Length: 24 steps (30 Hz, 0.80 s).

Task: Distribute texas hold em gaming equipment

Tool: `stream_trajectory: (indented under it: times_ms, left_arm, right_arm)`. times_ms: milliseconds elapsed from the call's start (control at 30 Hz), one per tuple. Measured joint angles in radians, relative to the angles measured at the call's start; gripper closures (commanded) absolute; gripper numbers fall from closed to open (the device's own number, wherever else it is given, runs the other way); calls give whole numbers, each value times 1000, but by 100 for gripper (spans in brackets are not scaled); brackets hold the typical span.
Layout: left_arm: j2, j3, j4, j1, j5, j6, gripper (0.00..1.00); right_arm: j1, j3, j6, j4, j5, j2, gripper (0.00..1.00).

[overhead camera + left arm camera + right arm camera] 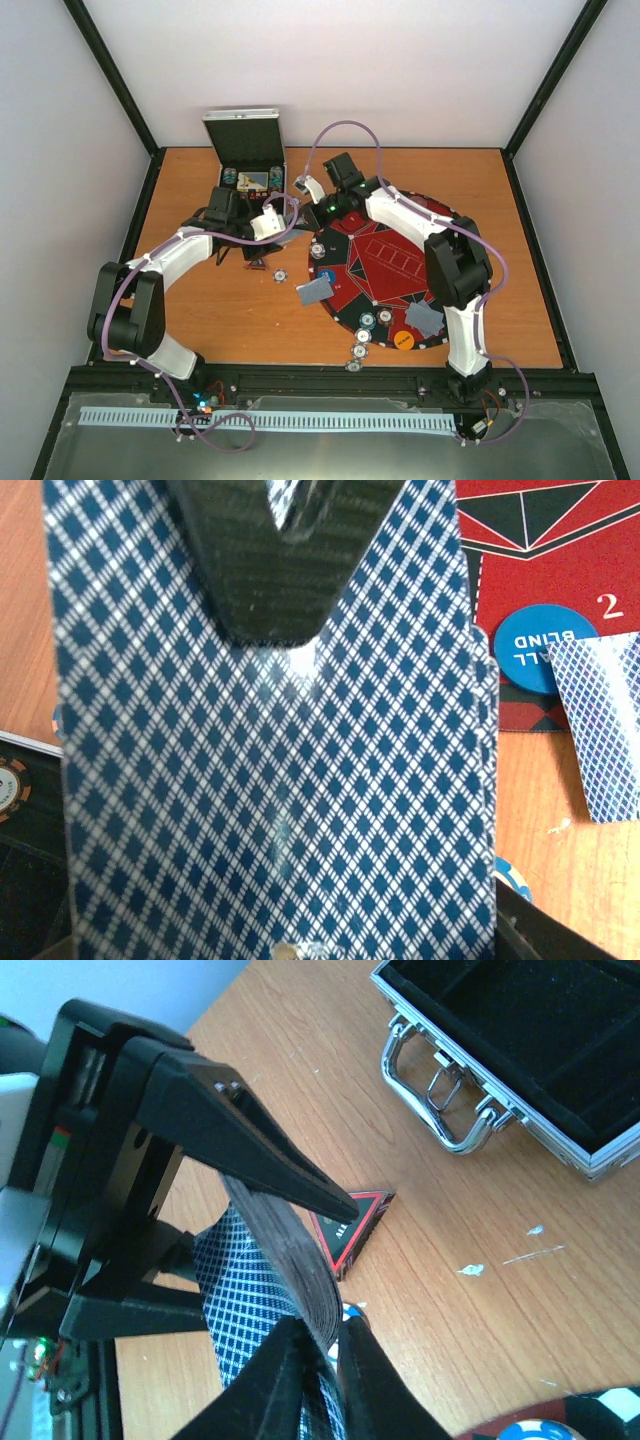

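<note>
My left gripper (258, 228) is shut on a thick deck of blue-checked playing cards (280, 780), which fills the left wrist view. My right gripper (322, 1352) has come in from the other side, and its two black fingers pinch the deck's free edge (300, 1260). More cards lie face down on the round red-and-black poker mat (400, 265), one at its left rim (313, 291) and one at its near rim (425, 318). A blue blind disc (545, 645) and an orange disc (403, 340) rest on the mat. Poker chips (367, 322) sit at its near edge.
An open metal case (245, 150) stands at the back of the table, its handle (440, 1100) close to both grippers. A small black-and-red triangular piece (350, 1225) lies on the wood below the deck. A loose chip (281, 274) lies left of the mat.
</note>
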<state>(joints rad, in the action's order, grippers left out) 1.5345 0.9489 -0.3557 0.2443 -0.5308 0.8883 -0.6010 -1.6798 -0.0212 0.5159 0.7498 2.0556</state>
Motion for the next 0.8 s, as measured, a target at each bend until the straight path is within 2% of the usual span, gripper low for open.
stream_trajectory:
  times_ms: [133, 200, 533, 700, 800]
  left_arm:
    - [0, -7, 5, 0, 0, 0, 46]
    - [0, -9, 6, 0, 1, 0, 46]
    - [0, -21, 19, 0, 0, 0, 46]
    - [0, -26, 19, 0, -1, 0, 46]
    - [0, -26, 20, 0, -1, 0, 46]
  right_arm:
    - [0, -6, 10, 26, -2, -12, 97]
    - [0, -14, 19, 39, -5, -19, 97]
    - [1, -37, 47, 87, -56, -52, 87]
    - [2, -42, 50, 94, -53, -53, 93]
    - [3, -42, 47, 95, -47, -53, 90]
